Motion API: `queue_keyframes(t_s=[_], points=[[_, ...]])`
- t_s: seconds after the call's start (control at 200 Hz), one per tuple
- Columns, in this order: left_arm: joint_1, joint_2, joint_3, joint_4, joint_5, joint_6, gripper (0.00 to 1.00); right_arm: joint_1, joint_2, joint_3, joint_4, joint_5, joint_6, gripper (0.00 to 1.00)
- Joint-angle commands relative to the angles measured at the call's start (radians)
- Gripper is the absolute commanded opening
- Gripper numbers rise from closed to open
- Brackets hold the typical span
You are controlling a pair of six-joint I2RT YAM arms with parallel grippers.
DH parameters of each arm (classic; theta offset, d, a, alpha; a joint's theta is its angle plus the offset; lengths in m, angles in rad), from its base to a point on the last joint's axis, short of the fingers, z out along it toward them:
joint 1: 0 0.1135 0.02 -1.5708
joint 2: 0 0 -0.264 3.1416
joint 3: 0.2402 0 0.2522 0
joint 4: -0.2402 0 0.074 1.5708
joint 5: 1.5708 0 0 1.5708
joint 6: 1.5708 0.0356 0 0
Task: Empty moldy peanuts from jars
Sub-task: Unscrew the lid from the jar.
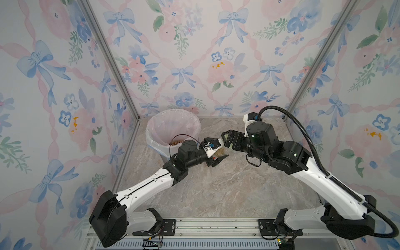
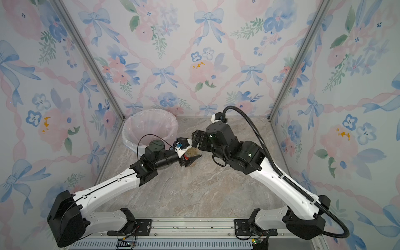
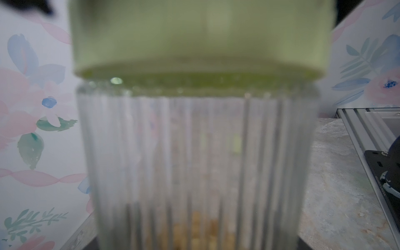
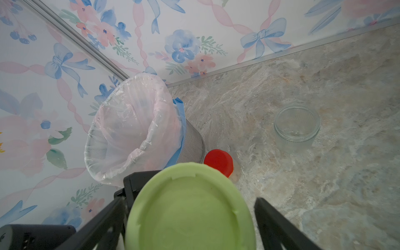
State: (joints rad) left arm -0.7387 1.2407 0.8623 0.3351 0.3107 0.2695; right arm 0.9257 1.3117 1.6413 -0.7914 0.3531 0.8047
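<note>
My left gripper (image 1: 218, 154) is shut on a ribbed clear jar (image 3: 194, 151) with a pale green lid (image 3: 201, 36), held high above the table right of the bin. Moldy peanuts (image 3: 201, 229) lie as a low tan layer in its bottom. My right gripper (image 4: 190, 199) stands open over that lid (image 4: 188, 212), its black fingers (image 4: 275, 220) on either side, with a gap on one side. In both top views the two grippers meet at the jar (image 2: 192, 152). A red-lidded jar (image 4: 218, 161) stands beside the bin. A lidless, empty jar (image 4: 297, 123) stands further out on the table.
The bag-lined grey mesh bin (image 1: 155, 129) stands in the back left corner against the wall, with peanuts (image 1: 175, 142) in its bottom. The marble tabletop (image 1: 227, 190) runs to the metal rail at the front. Flowered walls close in three sides.
</note>
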Motion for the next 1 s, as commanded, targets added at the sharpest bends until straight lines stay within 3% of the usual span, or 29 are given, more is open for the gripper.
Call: queue_keyframes(t_s=[0.0,0.46,0.665,0.82,0.995], points=[[-0.006,0.003,0.050,0.088,0.010,0.013,0.00,0.012,0.002,-0.004,-0.019,0.020,0.009,0.95],[-0.005,-0.003,0.050,0.088,0.017,0.013,0.00,0.000,-0.001,-0.032,-0.004,-0.018,-0.038,0.84],[0.003,-0.018,0.049,0.088,0.064,-0.002,0.00,-0.092,0.004,-0.007,-0.051,-0.224,-0.172,0.78],[0.014,-0.030,0.049,0.088,0.106,-0.008,0.00,-0.176,0.015,0.027,-0.086,-0.471,-0.415,0.81],[0.017,-0.047,0.048,0.089,0.129,-0.012,0.00,-0.222,0.028,0.064,-0.128,-0.613,-0.652,0.82]])
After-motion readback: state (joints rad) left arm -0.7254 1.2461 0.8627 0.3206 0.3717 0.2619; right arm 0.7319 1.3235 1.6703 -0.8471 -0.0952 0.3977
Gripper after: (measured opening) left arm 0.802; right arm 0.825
